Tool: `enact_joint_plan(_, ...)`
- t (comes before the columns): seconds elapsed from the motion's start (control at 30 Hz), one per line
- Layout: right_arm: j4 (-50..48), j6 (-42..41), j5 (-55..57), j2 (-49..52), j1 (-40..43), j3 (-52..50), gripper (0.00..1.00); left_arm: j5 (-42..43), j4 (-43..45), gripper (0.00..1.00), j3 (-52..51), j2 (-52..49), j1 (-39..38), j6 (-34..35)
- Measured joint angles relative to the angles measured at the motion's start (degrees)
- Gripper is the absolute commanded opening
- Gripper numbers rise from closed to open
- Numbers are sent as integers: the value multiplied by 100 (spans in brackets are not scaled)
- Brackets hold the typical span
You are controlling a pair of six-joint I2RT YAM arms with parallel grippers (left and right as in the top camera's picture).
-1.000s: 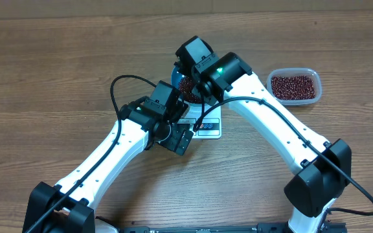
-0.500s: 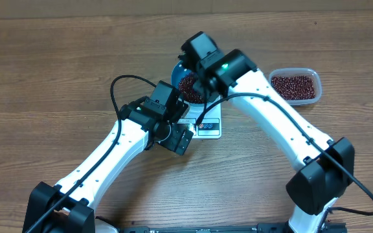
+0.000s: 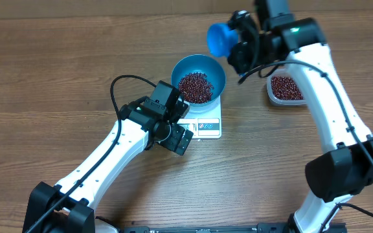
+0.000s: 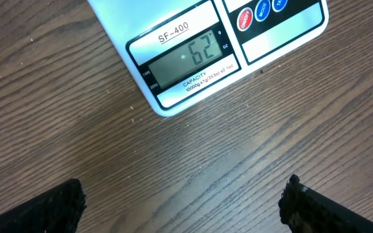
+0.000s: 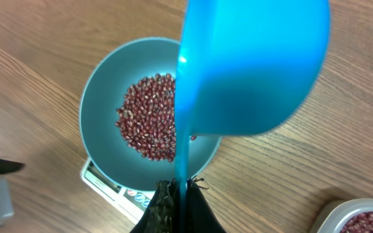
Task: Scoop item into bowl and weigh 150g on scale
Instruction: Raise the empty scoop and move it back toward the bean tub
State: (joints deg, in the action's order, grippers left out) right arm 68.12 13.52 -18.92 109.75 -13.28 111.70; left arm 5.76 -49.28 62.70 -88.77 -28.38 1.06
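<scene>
- Your scale (image 4: 193, 55) reads "62" under the label "SF-400".
- Your left gripper (image 4: 181, 208) hangs wide open; your right gripper (image 5: 177, 210) clamps the blue scoop (image 5: 258, 71).

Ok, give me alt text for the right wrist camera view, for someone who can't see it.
The right gripper holds a blue scoop by its handle, close to the camera, partly hiding a blue bowl of red-brown beans. The bowl sits on a white scale on a wooden table; a clear tub peeks in at lower right.
</scene>
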Motion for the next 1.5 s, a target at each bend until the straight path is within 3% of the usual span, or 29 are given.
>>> enact_joint_plan(0.17,-258,-13,-470,0,435,-13,4,0,0,100,0,0,-2,0)
enact_joint_plan(0.53,-1593,-24,-820,315,457,-457,4,0,0,100,0,0,0,0)
enact_joint_plan(0.83,-1751,-31,-1390,1058,457,-459,4,0,0,100,0,0,-2,0)
enact_joint_plan(1.3,-933,-149,-1840,1091,455,-485,4,0,0,100,0,0,-2,0)
enact_joint_plan(1.5,-1325,-153,-1799,1091,459,-494,4,-2,0,100,0,0,0,0)
